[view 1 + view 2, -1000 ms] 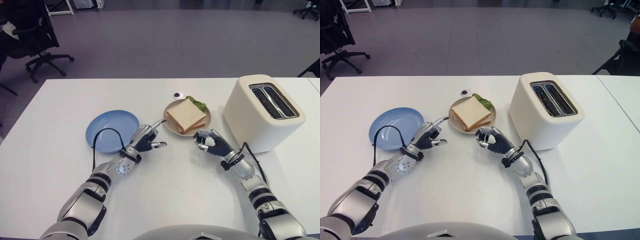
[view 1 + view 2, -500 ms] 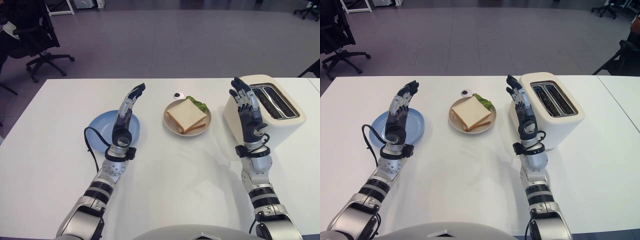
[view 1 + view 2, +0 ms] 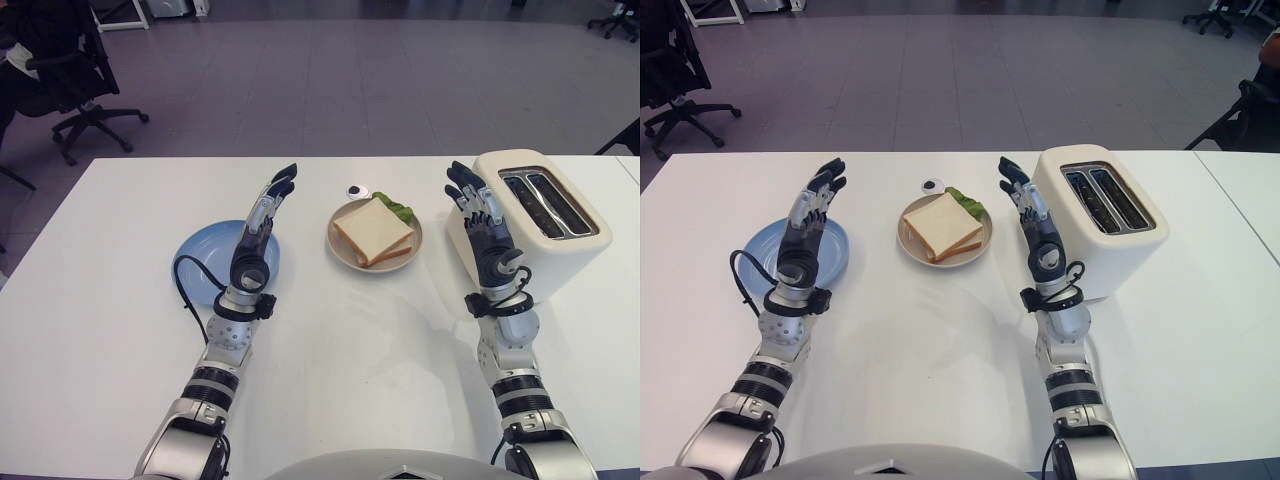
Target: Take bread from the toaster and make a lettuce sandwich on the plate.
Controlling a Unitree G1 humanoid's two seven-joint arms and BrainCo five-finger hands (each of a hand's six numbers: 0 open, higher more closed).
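Your white table sits on a grey floor, office chair back left. Your left hand and right hand are both up, fingers spread straight, holding nothing.

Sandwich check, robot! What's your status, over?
Open, empty: left hand, right hand. On tan plate: sandwich, lettuce peeking out. Nothing blocking.

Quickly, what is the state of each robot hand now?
Left robot hand: open, holding nothing.
Right robot hand: open, holding nothing.
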